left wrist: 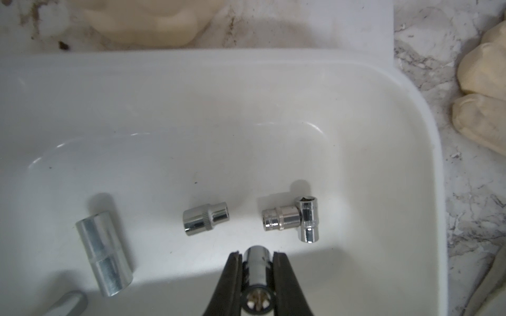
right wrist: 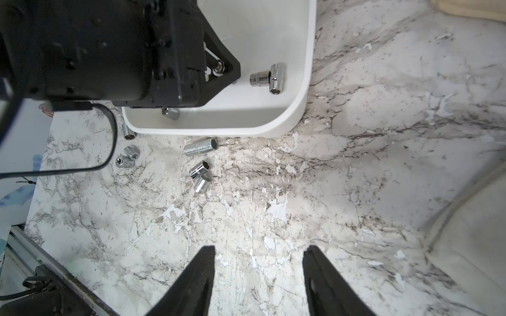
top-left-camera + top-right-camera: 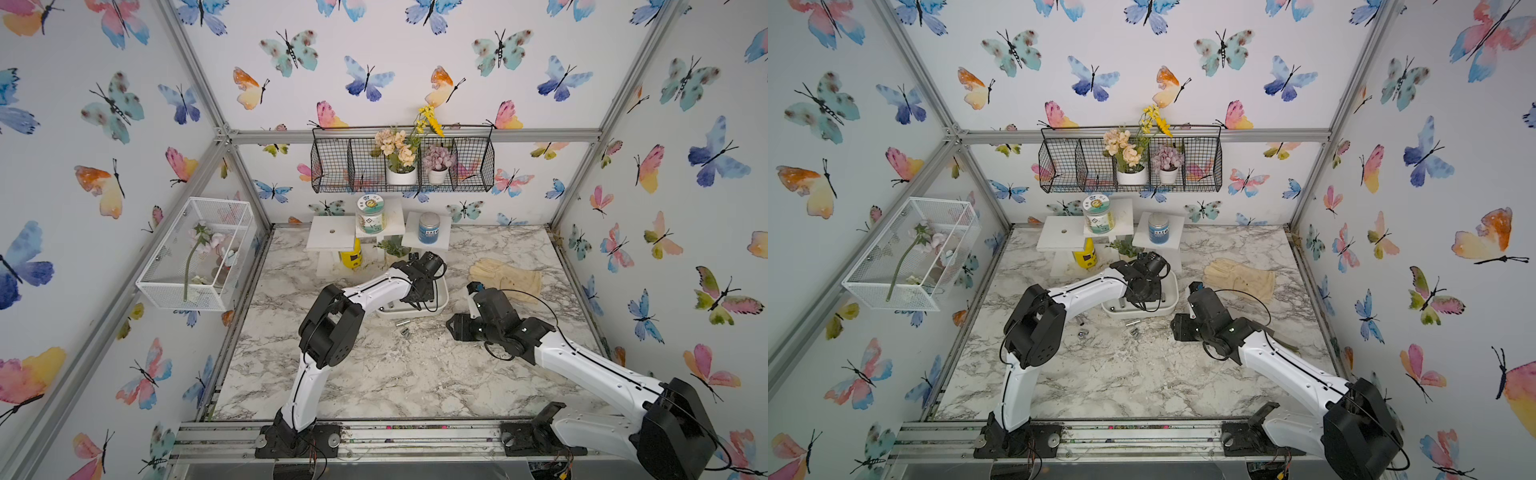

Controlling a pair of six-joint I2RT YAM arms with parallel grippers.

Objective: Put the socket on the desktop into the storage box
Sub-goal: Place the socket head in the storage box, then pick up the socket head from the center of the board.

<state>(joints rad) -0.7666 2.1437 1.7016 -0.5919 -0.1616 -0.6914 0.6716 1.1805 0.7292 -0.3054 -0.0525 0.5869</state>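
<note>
**A:** We've got the left tool [image 1: 256, 255] clamped on a socket [image 1: 257, 273], hanging over the storage box [image 1: 246, 164] and not yet let go.

**B:** Ahead of its fingertips we count four lying in the box. There's a big socket [image 1: 104, 253] off to one side, a stepped socket [image 1: 206, 219] straight ahead, and a touching pair [image 1: 282, 221] off to the other side.

**A:** With one more by the near wall, five are delivered, and we judge the release of a sixth comes next. What's left on the table [image 2: 356, 191]?

**B:** We count six. A near trio [image 2: 200, 169] sits well ahead of the right tool [image 2: 259, 249], just outside the box wall. A far trio [image 2: 131, 151] lies beyond those, toward the left arm.

**A:** That arm covers some of the table there, so we may be missing one.

**B:** The right tool's jaws stand apart with nothing between them, over bare table.

**A:** Under halfway, then: one release and six more pickups.
</note>
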